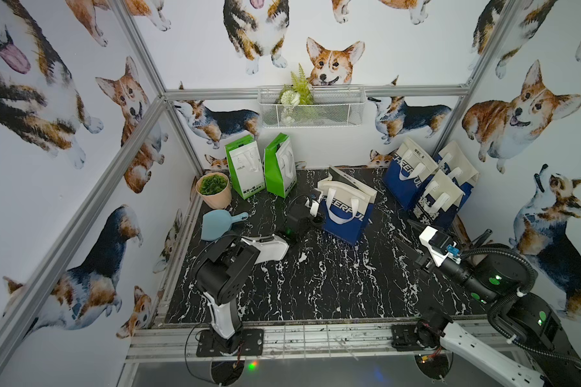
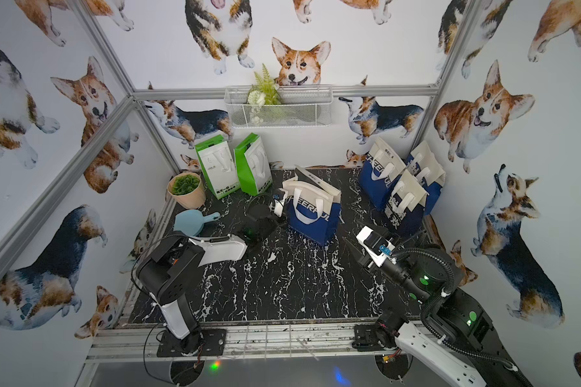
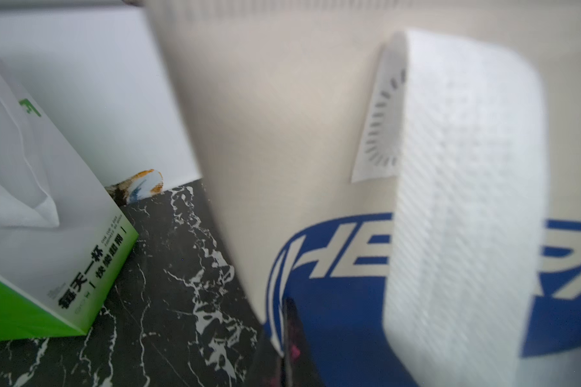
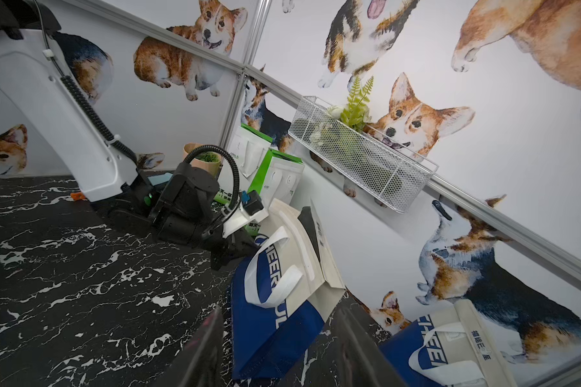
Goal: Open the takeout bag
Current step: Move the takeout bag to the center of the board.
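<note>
Lower centre in both top views, the black marble table (image 1: 299, 288) lies bare; at the lower right the right gripper (image 1: 402, 230) hangs well off to the right of the task's thing with its jaws spread and nothing between them; its wrist view looks straight at that bag past both dark fingers.

At mid-frame stands the takeout bag (image 1: 344, 217), blue below and cream above, upright on the table; the left gripper (image 1: 318, 220) is clenched at its left edge, and in the left wrist view a strip of the bag's side seems pinched between the fingers, beside the white handle (image 3: 467, 201).

The mouth looks partly parted; a cream panel and a grey flap stand away at the back; I judge the opening begun but not finished, with the top yet to be spread wide and the grip let go.

Farther up, blue bags (image 1: 426, 181) crowd the right corner; green bags (image 1: 249, 167) lean at the left.
</note>
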Motion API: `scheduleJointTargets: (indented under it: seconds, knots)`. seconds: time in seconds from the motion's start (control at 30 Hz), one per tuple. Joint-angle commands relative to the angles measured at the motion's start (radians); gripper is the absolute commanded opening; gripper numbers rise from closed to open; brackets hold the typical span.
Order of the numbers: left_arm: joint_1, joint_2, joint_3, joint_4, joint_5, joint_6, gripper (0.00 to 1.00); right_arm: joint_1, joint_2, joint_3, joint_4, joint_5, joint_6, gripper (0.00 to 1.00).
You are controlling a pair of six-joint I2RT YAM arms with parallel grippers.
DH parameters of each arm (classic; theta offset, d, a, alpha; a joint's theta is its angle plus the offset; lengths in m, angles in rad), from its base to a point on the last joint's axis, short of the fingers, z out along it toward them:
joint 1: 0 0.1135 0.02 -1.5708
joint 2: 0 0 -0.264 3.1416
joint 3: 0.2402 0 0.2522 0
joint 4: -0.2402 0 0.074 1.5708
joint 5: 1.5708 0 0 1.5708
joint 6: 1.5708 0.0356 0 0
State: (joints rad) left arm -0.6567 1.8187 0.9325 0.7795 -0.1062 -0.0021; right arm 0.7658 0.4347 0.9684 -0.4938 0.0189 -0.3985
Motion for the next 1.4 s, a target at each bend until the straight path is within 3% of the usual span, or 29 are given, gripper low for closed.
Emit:
scheduleJointTargets:
  seconds: [0.0,0.4,0.9,1.37]
  knots:
    - [0.038,0.012,0.042,0.000,-0.013,0.025,0.00,0.002,-0.022,-0.023,-0.005,0.036,-0.024,0.56]
    - [0.202,-0.095,-0.068,-0.002,-0.031,0.042,0.00,0.130,-0.071,-0.047,-0.001,0.197,-0.086,0.57]
    - [0.477,-0.279,-0.257,-0.036,-0.076,0.010,0.00,0.135,-0.071,-0.059,0.000,0.157,-0.054,0.56]
    - [0.716,-0.265,-0.258,-0.020,-0.041,-0.041,0.00,0.135,-0.056,-0.063,-0.001,0.135,-0.040,0.56]
